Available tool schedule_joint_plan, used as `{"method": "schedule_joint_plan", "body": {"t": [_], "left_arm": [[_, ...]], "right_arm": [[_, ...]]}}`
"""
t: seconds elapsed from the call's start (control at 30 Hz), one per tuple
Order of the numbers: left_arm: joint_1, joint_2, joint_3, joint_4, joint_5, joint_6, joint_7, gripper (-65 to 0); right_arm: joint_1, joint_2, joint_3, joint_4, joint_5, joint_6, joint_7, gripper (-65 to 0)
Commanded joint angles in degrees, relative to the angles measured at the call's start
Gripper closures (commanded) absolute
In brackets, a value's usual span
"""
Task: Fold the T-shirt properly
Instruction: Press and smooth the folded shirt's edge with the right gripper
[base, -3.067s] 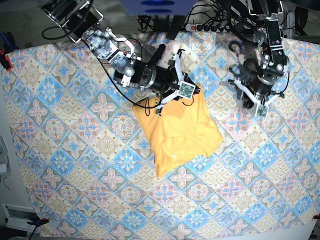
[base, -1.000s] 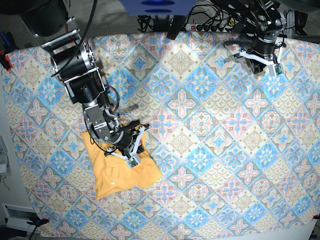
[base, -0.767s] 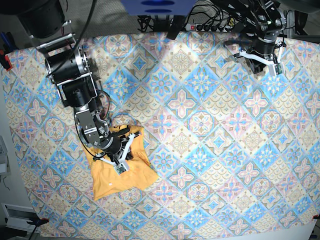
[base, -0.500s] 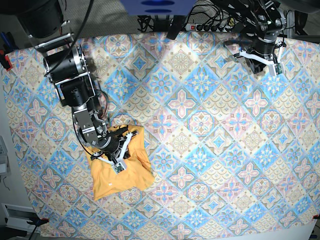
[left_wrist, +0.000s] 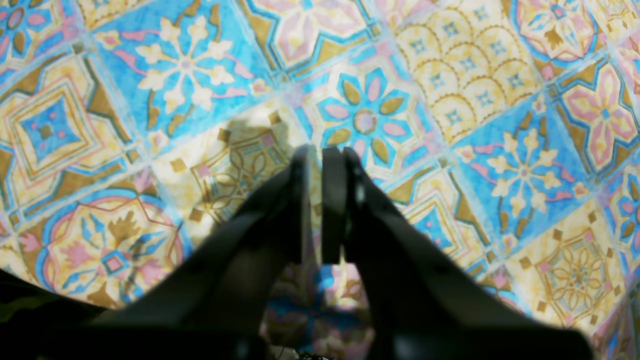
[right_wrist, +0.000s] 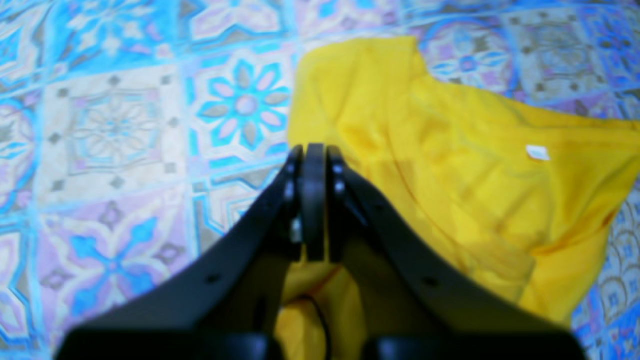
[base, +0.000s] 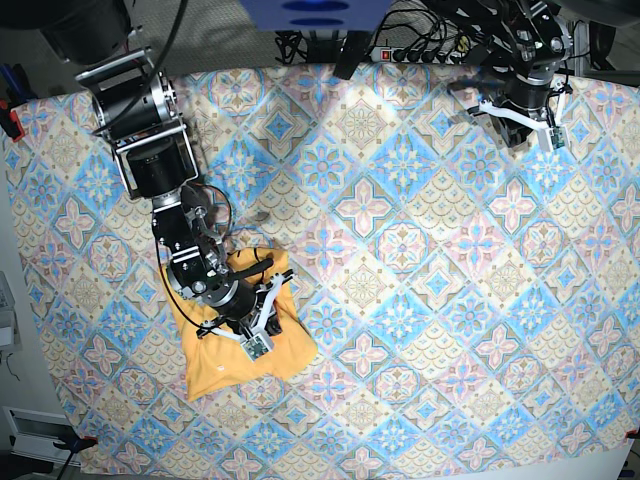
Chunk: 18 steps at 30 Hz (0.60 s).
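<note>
Right gripper (right_wrist: 314, 200): fingers (right_wrist: 295, 210) pressed together, no cloth visible between the tips; in the right wrist view the tips sit over the edge where the T-shirt (right_wrist: 450, 165) meets the tablecloth (right_wrist: 110, 130), yellow fabric spreading from the tips toward 2 o'clock and also showing beneath the finger bases at 6 o'clock. Whether the tips touch the fabric cannot be told. A small white tag (right_wrist: 537, 152) lies on the shirt at about 3 o'clock from the tips. In the base view the right gripper (base: 262, 318) is over the shirt's upper right part, its arm running up toward 11 o'clock. T-shirt (base: 235, 345) lies fairly flat with some soft creases, at roughly 8 o'clock from the cloth's middle, near the left edge. Left gripper (left_wrist: 320, 200): fingers (left_wrist: 332, 200) nearly together, a thin slit between them, nothing in it; only patterned tablecloth (left_wrist: 450, 100) beneath. In the base view the left gripper (base: 525, 115) is at about 1 o'clock on the cloth, near the far edge, well apart from the shirt.
</note>
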Motion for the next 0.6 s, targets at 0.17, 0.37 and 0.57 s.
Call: {"method": "schedule_joint_plan", "body": {"t": [0.17, 0.37, 0.57], "left_arm": [[0.2, -0.2, -0.1, 0.8, -0.6, -0.1, -1.1, -3.9], [0.0, -0.2, -0.1, 0.8, -0.6, -0.1, -1.1, -3.9], [0.0, -0.2, -0.1, 0.8, -0.6, -0.1, -1.1, -3.9]], "right_arm": [[1.8, 0.3, 6.4, -1.3, 0.4, 0.3, 0.8, -1.0], [1.7, 0.3, 6.8, -5.4, 0.3, 0.4, 2.4, -1.0], [0.8, -1.0, 5.9, -7.8, 0.3, 0.5, 3.4, -1.0]]}}
